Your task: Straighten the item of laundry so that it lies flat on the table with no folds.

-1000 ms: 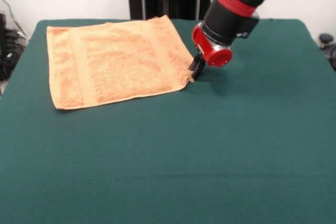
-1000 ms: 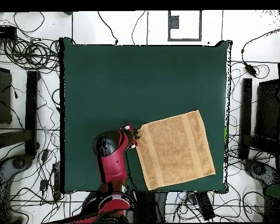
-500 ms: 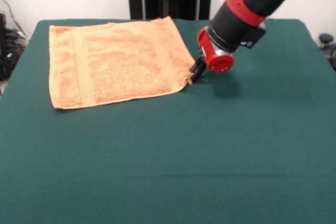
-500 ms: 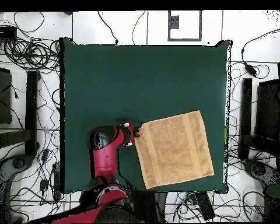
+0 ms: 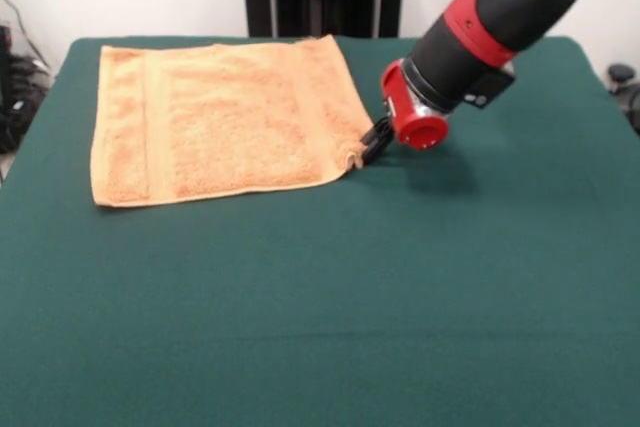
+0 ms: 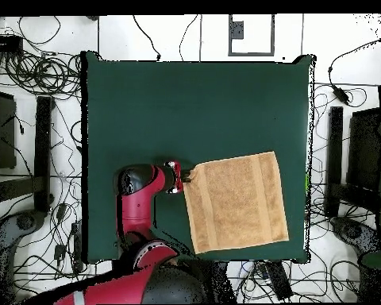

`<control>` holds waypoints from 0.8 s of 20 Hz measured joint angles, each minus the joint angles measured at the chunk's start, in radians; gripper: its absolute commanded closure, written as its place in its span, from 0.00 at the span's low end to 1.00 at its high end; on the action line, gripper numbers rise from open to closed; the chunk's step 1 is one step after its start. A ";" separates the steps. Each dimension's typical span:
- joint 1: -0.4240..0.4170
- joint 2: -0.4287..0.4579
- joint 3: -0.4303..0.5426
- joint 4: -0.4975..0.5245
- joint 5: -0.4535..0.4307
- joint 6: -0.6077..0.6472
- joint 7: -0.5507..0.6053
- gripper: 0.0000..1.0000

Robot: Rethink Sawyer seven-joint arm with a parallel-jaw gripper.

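Towel [image 5: 225,117] lies spread nearly flat at the desk's [image 5: 330,287] far side, one corner pinched by the gripper [image 5: 373,141], jaws clenched on it (presumably to tug out remaining slack).

The front camera sits low across the surface [image 5: 400,327] from the arm, close enough that the near edge and both near corners are cut off. It looks slightly downward at the end effector [image 5: 372,142], with the orange towel [image 5: 225,117] on the picture's left. The overhead camera looks straight down from high up, taking in the whole surface [image 6: 194,103] and the cabled floor [image 6: 35,95] around it. Both views share the end effector [image 6: 184,179], the towel [image 6: 237,202] and the green top.
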 measured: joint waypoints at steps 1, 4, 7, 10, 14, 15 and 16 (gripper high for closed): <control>-0.004 0.001 0.003 -0.006 0.000 -0.003 0.000 1.00; -0.013 0.003 0.007 -0.027 0.000 -0.004 0.000 1.00; -0.016 0.006 0.007 -0.043 -0.003 -0.004 0.000 1.00; -0.019 0.012 0.007 -0.066 -0.017 -0.004 0.000 1.00; -0.034 0.023 0.013 -0.110 -0.054 -0.004 0.000 0.00; -0.041 0.026 0.017 -0.124 -0.068 -0.004 0.000 0.00; -0.044 0.028 0.020 -0.131 -0.075 -0.004 0.000 0.00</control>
